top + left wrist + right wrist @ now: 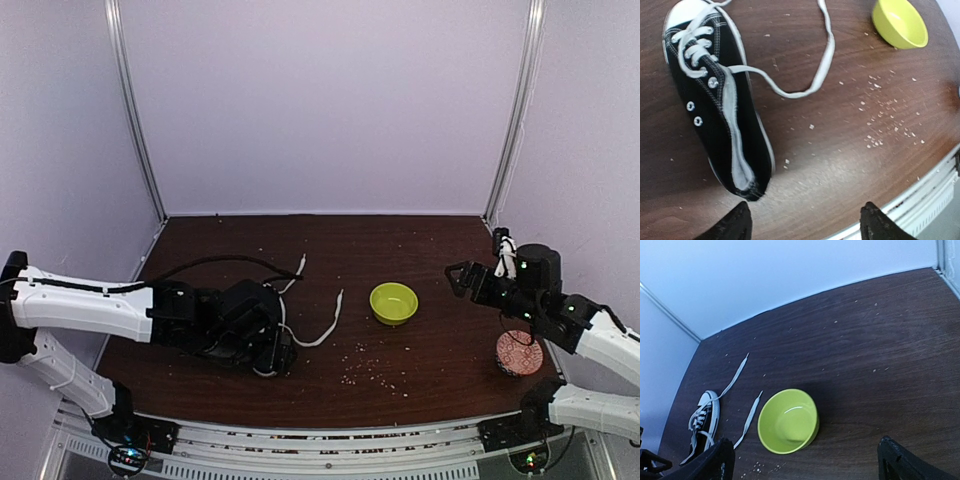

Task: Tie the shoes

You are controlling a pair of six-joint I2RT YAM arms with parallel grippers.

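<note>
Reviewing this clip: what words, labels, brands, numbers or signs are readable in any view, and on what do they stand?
No text is readable in any view.
The black sneaker shows no logo, tag or size mark.
The green bowl is plain.
The red-and-white round object at the far right of the top view bears a pattern, too small to tell whether it holds any text.

The tabletop is open behind the green bowl. 1 loose lace crosses the gap between sneaker and bowl.
</note>
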